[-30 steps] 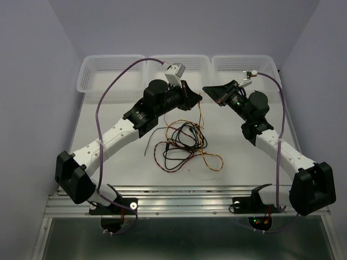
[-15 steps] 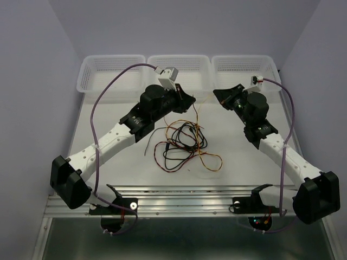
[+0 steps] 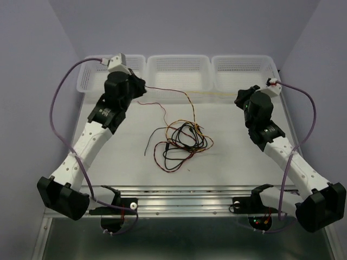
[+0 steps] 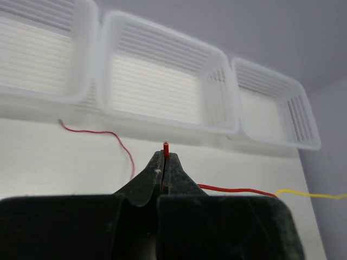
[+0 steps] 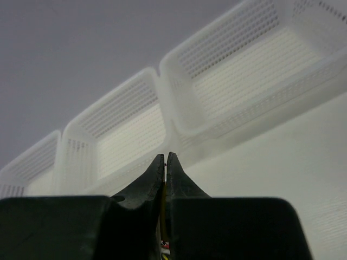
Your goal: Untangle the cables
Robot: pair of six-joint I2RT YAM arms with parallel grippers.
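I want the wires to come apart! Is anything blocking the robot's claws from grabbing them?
Nothing visible is in the way. The left gripper is shut on the red cable, and the right gripper is shut on the yellow cable. The rest of the tangle lies open on the table between them.

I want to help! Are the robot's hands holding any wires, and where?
Left gripper pinches the red cable near its end; right gripper pinches the yellow cable, spot unclear.
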